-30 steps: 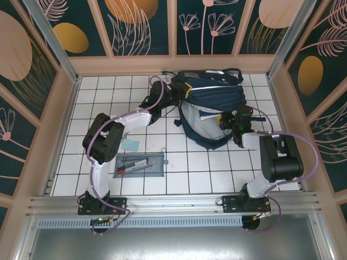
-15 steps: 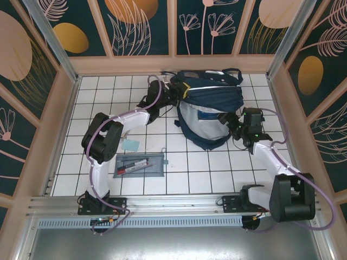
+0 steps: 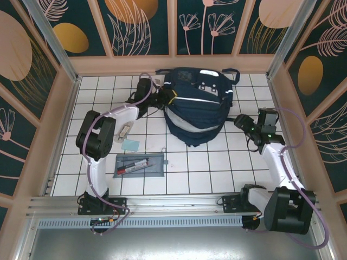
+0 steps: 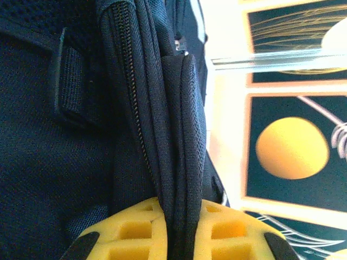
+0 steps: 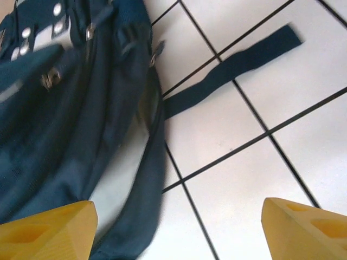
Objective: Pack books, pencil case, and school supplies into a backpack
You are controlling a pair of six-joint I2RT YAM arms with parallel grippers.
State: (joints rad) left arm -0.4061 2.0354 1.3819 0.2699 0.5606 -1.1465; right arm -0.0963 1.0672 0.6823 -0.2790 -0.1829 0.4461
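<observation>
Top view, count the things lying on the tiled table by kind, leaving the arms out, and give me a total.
Backpack: 1
Pencil case: 1
Small loose supplies: 2, a blue-green square and a whitish strip
Total: 4

The backpack (image 3: 198,111) is matt navy cloth, a fine, rough weave close up, with herringbone-woven edging (image 4: 187,135) and a dull dark zip (image 4: 133,97). The fingers (image 4: 130,235) of my left hand (image 4: 181,238) are matt yellow plastic, moulded in open cells. The table (image 5: 244,179) is smooth white tile with a faint gloss and dark grout. The pencil case (image 3: 142,164) looks flat, matt grey.
</observation>
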